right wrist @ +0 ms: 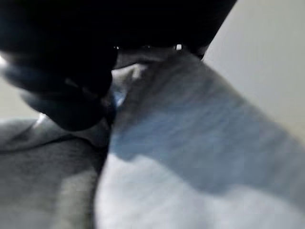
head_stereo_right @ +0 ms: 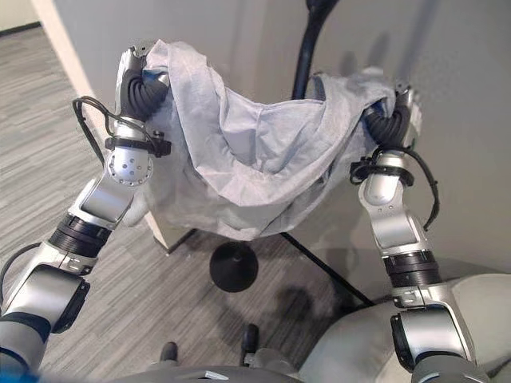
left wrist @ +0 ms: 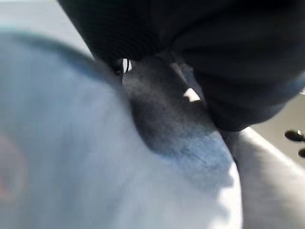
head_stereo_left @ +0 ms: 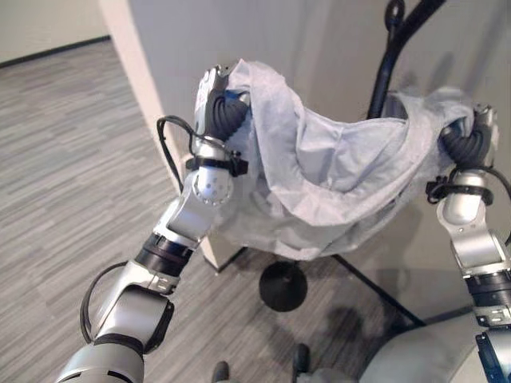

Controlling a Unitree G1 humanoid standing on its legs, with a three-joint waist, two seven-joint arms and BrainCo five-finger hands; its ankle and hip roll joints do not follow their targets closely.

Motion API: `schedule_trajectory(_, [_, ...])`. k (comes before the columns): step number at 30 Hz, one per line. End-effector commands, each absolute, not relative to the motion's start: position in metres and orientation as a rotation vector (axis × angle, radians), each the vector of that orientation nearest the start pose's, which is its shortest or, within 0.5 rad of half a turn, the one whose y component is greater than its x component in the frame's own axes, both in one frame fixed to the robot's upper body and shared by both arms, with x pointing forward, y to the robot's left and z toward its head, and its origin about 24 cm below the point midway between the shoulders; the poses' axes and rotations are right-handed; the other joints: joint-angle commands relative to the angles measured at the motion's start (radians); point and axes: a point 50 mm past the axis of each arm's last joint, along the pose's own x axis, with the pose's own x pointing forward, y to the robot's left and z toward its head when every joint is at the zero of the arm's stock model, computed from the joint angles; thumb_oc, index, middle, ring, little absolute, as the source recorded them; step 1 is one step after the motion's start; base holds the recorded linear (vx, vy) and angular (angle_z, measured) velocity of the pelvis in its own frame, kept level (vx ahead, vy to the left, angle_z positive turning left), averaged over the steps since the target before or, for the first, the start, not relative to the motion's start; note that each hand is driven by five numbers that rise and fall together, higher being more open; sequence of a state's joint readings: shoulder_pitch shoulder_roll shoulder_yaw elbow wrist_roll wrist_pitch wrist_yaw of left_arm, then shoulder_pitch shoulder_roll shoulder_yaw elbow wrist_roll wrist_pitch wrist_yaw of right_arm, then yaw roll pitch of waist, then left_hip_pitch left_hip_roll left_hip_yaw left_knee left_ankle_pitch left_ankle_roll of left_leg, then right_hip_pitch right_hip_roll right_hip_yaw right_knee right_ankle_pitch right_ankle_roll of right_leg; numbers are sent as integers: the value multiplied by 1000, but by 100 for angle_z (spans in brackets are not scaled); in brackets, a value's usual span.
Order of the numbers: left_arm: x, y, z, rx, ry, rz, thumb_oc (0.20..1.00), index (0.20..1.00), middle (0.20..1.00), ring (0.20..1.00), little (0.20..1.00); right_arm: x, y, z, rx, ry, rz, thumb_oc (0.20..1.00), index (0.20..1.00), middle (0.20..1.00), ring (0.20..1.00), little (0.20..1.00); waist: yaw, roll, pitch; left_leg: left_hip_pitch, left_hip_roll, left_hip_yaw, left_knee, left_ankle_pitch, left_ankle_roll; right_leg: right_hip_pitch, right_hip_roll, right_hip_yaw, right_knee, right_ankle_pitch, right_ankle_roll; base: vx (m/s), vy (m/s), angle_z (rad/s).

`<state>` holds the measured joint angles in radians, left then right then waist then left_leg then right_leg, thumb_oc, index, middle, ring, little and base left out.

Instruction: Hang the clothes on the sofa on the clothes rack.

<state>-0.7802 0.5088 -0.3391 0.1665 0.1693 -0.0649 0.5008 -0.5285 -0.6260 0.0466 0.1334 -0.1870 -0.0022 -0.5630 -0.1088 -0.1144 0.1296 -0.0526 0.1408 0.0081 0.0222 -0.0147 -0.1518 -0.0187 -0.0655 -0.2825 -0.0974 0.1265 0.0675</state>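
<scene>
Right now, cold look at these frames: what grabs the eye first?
The pale grey garment stretched and sagging between both raised hands, high in front of the wall. The left hand holds one end at upper left, the right hand the other at upper right, fingers buried in cloth. Behind it rises the black clothes rack, its round base on the floor below the garment.

Head pair looking down from above, sharing the pale garment (head_stereo_left: 335,167); wrist views pressed close against its cloth.
</scene>
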Motion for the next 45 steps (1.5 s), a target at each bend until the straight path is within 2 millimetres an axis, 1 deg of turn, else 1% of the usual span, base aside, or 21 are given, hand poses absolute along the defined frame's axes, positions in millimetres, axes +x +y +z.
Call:
schedule_trajectory(1, [337,143,268,603,-904,229,200,200,200,200,200,315,-249,249,-699,-755,-605,200,200,200,200,200,40,37,-85,10,-31,62,-76,-10,20,18,-73,44,10,-93,173,7,44,57])
schedule_trajectory(2, [337,143,268,603,-905,230,200,200,200,200,200,315,-248,249,-699,-756,-605,200,200,200,200,200,40,36,-85,11,-33,63,-78,-10,22,17,-74,45,10,-93,174,5,15,53])
schedule_trajectory(3, [336,142,271,598,-918,229,200,200,200,200,200,314,-248,253,-687,-774,-608,200,200,200,200,200,38,40,-85,8,-46,63,-80,-7,24,16,-74,41,10,-94,174,50,37,36])
schedule_trajectory(4, [335,142,272,602,-928,230,200,200,200,200,200,314,-248,250,-675,-764,-614,200,200,200,200,200,33,45,-95,15,-55,82,-86,-4,28,19,-79,36,10,-93,175,88,49,20])
schedule_trajectory(7, [335,146,269,606,-913,239,200,200,200,200,200,315,-245,241,-665,-738,-605,200,200,200,200,200,31,50,-115,43,-65,103,-103,-4,31,32,-89,39,10,-93,173,113,52,14])
schedule_trajectory(9, [335,147,267,604,-907,241,200,200,200,200,200,316,-244,238,-660,-729,-599,200,200,200,200,200,31,52,-121,56,-64,110,-108,-7,30,38,-95,38,10,-91,173,65,38,1])
schedule_trajectory(13, [335,147,267,604,-906,241,200,200,200,200,200,316,-244,238,-660,-728,-598,200,200,200,200,200,33,52,-120,59,-64,112,-108,-8,30,40,-95,39,10,-91,173,23,15,-13])
schedule_trajectory(14, [336,150,264,613,-890,249,200,200,200,200,200,316,-239,234,-652,-724,-577,200,200,200,200,200,33,59,-129,75,-62,122,-109,-14,30,45,-105,34,10,-88,175,85,56,-2])
schedule_trajectory(23, [336,155,261,618,-879,272,200,200,200,200,200,313,-235,227,-636,-719,-573,200,200,200,200,200,29,72,-129,102,-52,148,-109,-28,31,54,-113,44,10,-90,182,42,14,-10])
schedule_trajectory(29, [334,156,262,624,-886,280,200,200,200,200,200,307,-235,229,-624,-747,-593,200,200,200,200,200,20,78,-130,110,-49,156,-109,-33,30,55,-112,51,10,-93,183,23,3,-2])
schedule_trajectory(33, [333,156,264,633,-901,288,200,200,200,200,200,299,-234,234,-606,-795,-614,200,200,200,200,200,10,84,-130,117,-47,161,-109,-38,32,55,-111,53,10,-96,185,16,-4,-5])
schedule_trajectory(36, [331,157,267,636,-915,294,200,200,200,200,200,293,-237,238,-593,-825,-644,200,200,200,200,200,2,87,-131,122,-44,166,-109,-42,34,55,-110,56,10,-97,186,36,-2,-15])
schedule_trajectory(43, [330,155,275,640,-946,298,200,200,200,200,200,288,-244,241,-596,-843,-684,200,200,200,200,200,-10,91,-134,132,-40,175,-109,-48,34,54,-108,64,10,-98,187,17,-3,-5])
schedule_trajectory(45, [331,152,280,643,-963,294,200,200,200,200,200,286,-249,247,-603,-865,-716,200,200,200,200,200,-17,94,-136,136,-38,178,-109,-50,35,54,-107,66,10,-99,188,16,-13,-19])
